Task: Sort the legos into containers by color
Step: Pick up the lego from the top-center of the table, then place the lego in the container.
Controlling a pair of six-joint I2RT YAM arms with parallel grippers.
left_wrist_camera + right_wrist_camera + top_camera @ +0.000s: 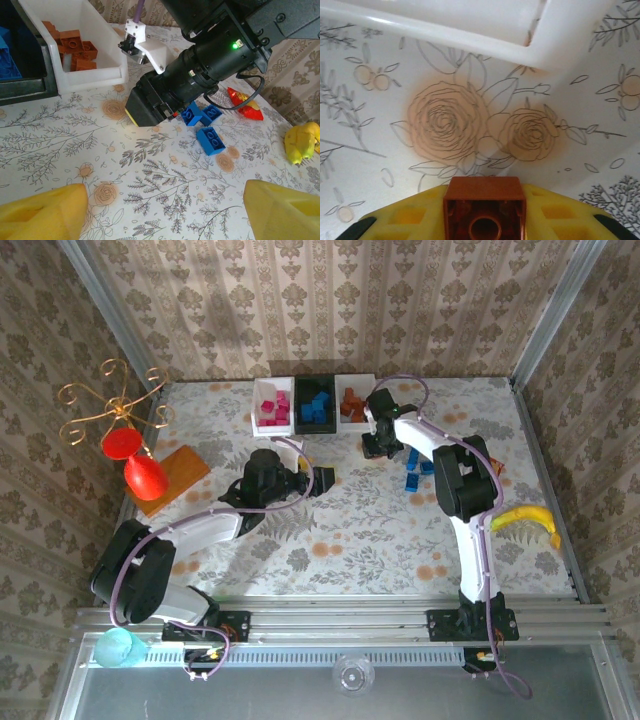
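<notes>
Right end effector (485,222): seen clenched on a brown brick (485,192), which is pinched between yellow pads (405,217) close to the surface (445,120); whether it is lifted clear cannot be told.
Handling: the brick is judged light, rigid and smooth-sided. A squeeze across two flat opposite walls is favoured, since a corner grip could let it twist out.
Destination: a white bin (470,35) is pictured just beyond the held brick, stocked with matching brown pieces.
Left end effector (162,215): held released, with nothing between its fingers.
Loose stock: a few blue bricks (210,140) are scattered beside the right arm.
Surface: a floral print, shared with a banana (525,518) and a snack packet (245,104).
Room: enclosed by patterned wallpaper (330,300).
</notes>
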